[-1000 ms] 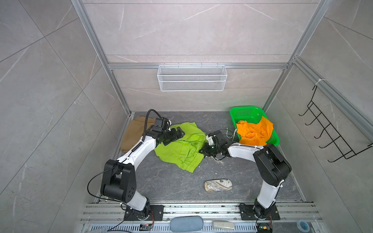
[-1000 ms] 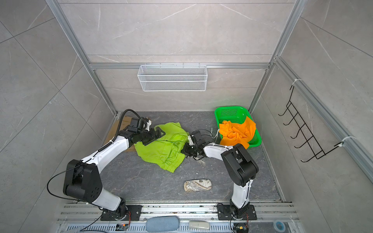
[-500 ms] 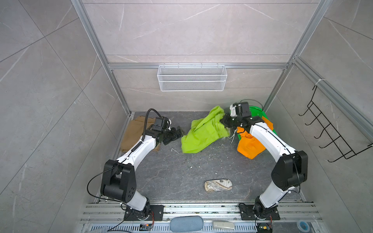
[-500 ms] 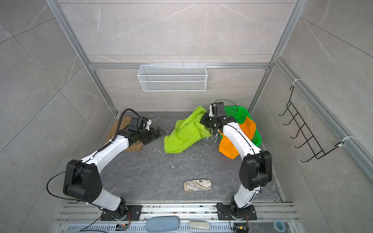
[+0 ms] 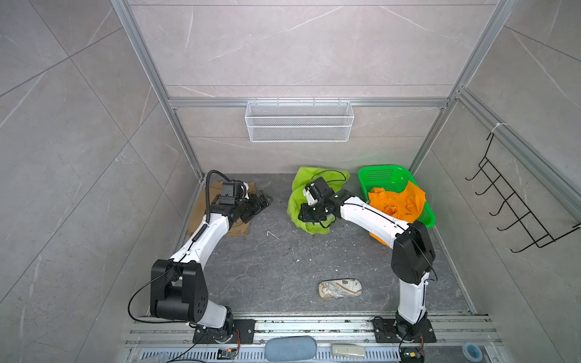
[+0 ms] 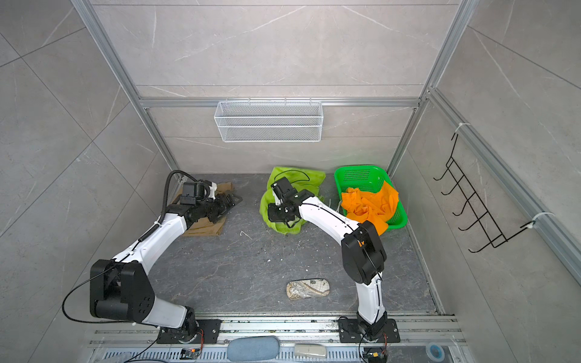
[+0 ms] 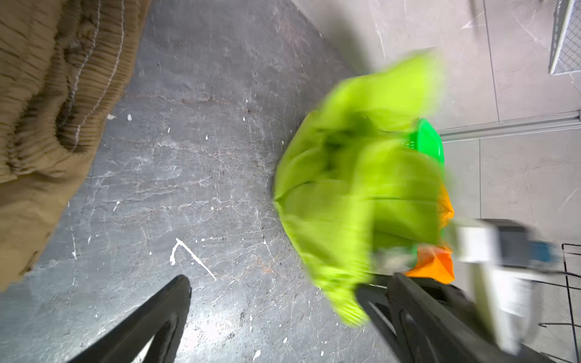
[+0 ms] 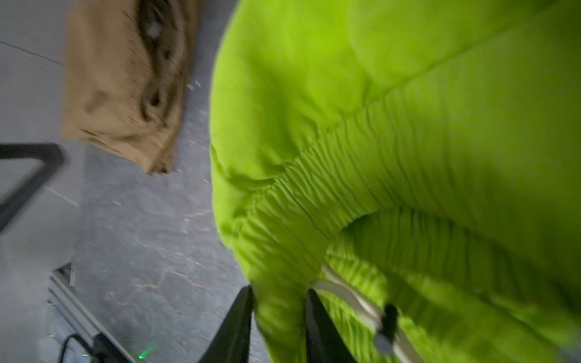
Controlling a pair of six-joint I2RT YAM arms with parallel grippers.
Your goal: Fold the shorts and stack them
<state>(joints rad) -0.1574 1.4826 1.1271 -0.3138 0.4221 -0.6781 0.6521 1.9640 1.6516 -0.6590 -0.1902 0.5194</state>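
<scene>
Right gripper (image 8: 279,294) is holding up the crumpled lime green cloth shorts (image 5: 297,201), with a fold of elastic waistband between its 2 fingers. The fingers are opening, so that is not a firm pinch but a loose one. The shorts hang over the dark stone bench (image 5: 283,261) from this gripper, bunched rather than flat.

Left gripper (image 5: 260,201) hangs well apart from them, jaws spread wide and empty, with the tan ribbed-waist shorts (image 5: 237,231) beneath and behind it. The bright orange shorts (image 5: 396,201) spill over the green perforated plastic basket (image 5: 383,176), behind the right gripper and beside its arm.

Now the risks. The white drawstring (image 8: 345,295) dangles right beside the right gripper's fingers and could snag, dragging the shorts. A fold started on cloth this bunched would likely trap wrinkles. A sweeping elbow might also pull the orange pair out.
</scene>
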